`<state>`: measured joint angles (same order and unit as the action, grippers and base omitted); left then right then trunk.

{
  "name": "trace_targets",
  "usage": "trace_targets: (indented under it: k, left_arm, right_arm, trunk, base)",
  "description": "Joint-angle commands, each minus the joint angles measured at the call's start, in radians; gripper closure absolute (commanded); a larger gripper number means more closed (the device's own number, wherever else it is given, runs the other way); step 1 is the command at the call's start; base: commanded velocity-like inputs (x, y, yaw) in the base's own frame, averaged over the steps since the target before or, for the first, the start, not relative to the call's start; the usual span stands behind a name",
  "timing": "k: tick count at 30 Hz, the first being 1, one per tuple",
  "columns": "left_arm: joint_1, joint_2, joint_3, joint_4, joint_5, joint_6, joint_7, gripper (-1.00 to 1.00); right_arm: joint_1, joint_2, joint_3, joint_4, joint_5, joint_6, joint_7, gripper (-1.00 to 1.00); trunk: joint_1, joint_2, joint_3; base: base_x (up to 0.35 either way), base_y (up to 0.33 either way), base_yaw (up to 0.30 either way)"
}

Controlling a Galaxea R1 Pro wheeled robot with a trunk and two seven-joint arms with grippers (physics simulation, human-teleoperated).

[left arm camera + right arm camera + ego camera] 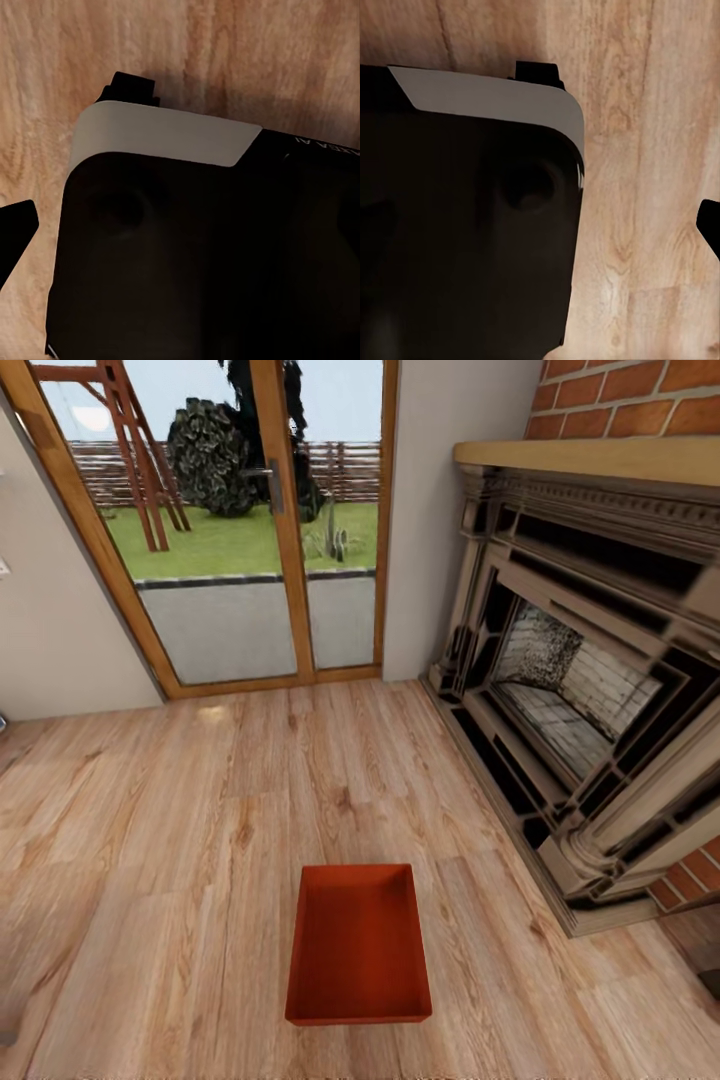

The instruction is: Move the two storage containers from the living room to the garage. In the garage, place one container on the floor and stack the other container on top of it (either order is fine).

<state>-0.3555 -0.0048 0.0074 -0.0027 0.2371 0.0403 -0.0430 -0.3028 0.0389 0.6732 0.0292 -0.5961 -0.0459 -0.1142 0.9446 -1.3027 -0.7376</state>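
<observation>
Light wood-plank floor [150, 880] spreads before me, glass doors [240, 520] upper left, brick fireplace [590, 690] right. One orange-red container [358, 945] sits lower centre. I cannot tell my jaws' state.

Light wood-plank floor [200, 840] stretches across the living room, boards running away toward the glass doors, grain and knots clear throughout. Sitting flat on it, down near the bottom centre of the head view, one orange-red storage container [358, 945], open top up, inside bare, long side pointing away from the camera. The fireplace's dark stepped base [520, 830] meets the boards along the right, well apart from the bin. Both wrist views look down on the same pale planks [247, 60] [652, 112].
</observation>
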Motion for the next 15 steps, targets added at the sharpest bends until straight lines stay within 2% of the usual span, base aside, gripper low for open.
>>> trace_targets:
  k: [1,15]
  left_arm:
    - [0.0,0.0,0.0,0.0,0.008,0.004,-0.003,-1.0]
    - [-0.001,0.0,0.0,0.0,0.008,0.004,-0.003,-1.0]
  right_arm:
    - [-0.001,0.001,0.008,0.003,-0.008,-0.005,-0.001,-1.0]
    - [-0.001,0.001,0.008,0.003,-0.008,-0.005,0.0,-1.0]
  trunk:
    - [0.0,0.0,-0.002]
    - [0.0,0.0,-0.024]
  base:
    - [0.0,0.0,0.0]
    - [0.0,0.0,0.0]
